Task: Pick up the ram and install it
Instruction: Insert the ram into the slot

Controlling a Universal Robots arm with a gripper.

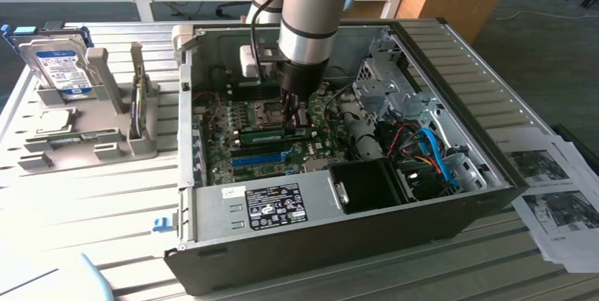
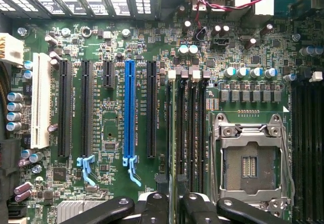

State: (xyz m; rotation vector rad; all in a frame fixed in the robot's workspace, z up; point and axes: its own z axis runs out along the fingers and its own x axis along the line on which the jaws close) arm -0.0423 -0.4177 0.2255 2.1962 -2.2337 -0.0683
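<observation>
Green ram (image 1: pixel 273 133) sits edge-up in a motherboard (image 2: pixel 114 133) slot, gripper (image 1: pixel 297 108) fingers on either side of it; can't tell if it's clamped or loose. Watch it: press off-centre and you'll seat it crooked or stress the slot.

Green ram (image 1: pixel 276 133); blue expansion slot (image 2: pixel 129 110); green motherboard (image 2: pixel 114 128).

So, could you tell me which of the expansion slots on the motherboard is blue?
The blue slot sits between two black slots; all others are black except one white slot.
</observation>
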